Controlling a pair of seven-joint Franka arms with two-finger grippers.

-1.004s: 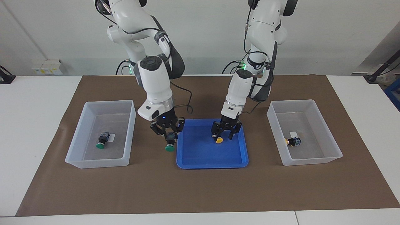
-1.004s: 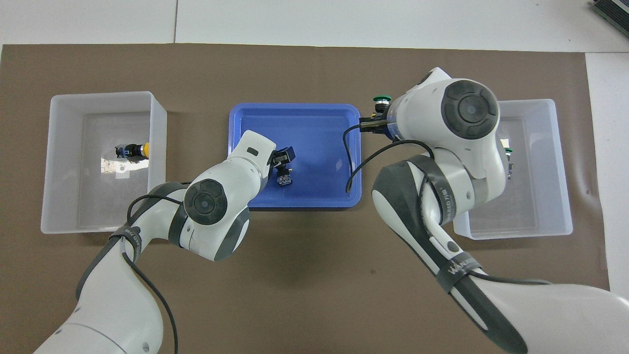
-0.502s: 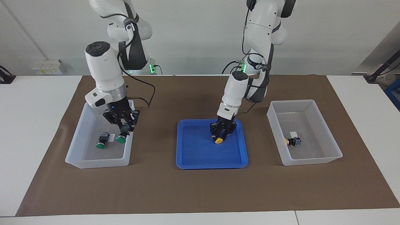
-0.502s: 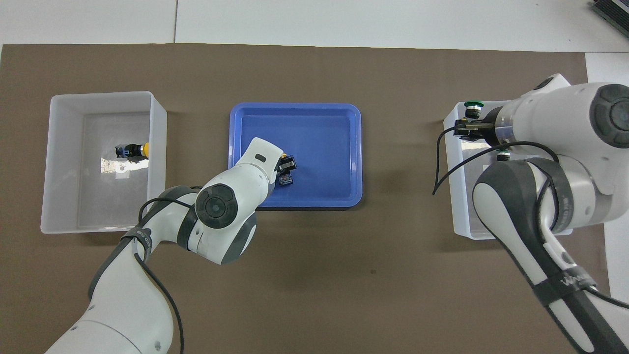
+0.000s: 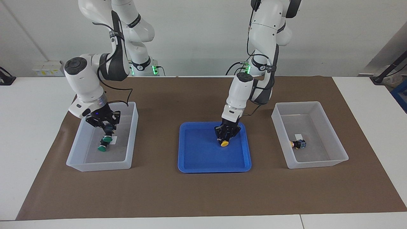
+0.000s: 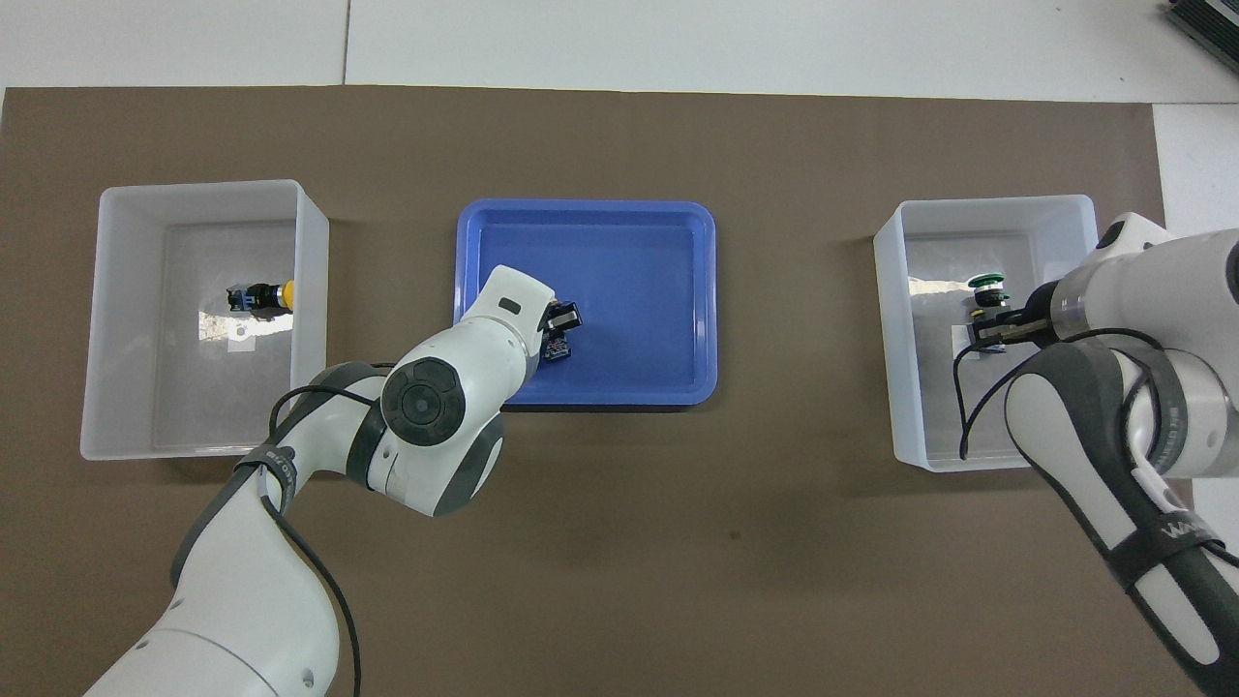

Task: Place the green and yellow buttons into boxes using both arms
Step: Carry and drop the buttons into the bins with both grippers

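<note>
In right arm's box (image 5: 131,133): green button (image 5: 102,147); right gripper (image 5: 107,128) jaws pinching second green button (image 5: 107,138). Left gripper (image 5: 226,135) jaws pinching yellow button (image 5: 224,143) in blue tray (image 5: 197,159).

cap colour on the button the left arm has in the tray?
Yellow, held in the left end effector; clearest in the facing view.

mat (image 5: 203,194) bare between boxes | blue tray (image 5: 197,165) (centre) blocks

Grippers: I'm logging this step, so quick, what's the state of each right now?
Left gripper: shut on the yellow button, in the blue tray.
Right gripper: shut on a green button, over the box.
</note>
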